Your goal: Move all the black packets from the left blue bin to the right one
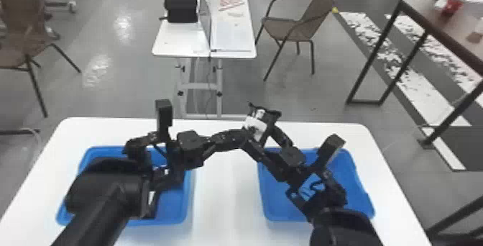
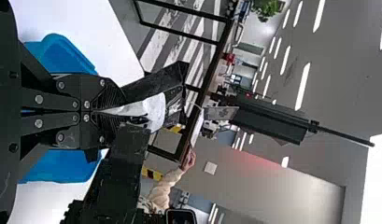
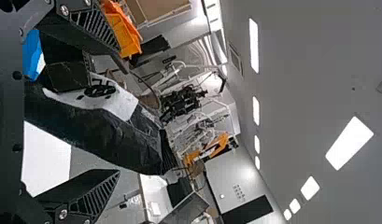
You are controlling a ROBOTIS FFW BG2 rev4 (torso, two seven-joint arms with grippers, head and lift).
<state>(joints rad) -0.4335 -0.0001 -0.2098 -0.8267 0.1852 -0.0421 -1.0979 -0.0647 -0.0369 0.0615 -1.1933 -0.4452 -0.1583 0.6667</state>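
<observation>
Black packet [image 3: 107, 135] pinched in our left gripper [image 2: 123, 112], we hold our right gripper [image 3: 123, 120] open around it, probably for handover.

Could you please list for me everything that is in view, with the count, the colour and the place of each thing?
Black plastic packet with white label: one, black and white, above the table, between the tools
Rectangular plastic bins: two, blue, on the table, left and right
Smooth-topped near table: one, white, below the arms
Wheeled-back-area desk: one, white, behind
Metal-framed side table: one, brown and black, right
Chairs: two, brown, behind left and right
Robot arms: two, black, over the bins
Left tool: one, black, shut on the packet
Right tool: one, black, open around the packet
</observation>
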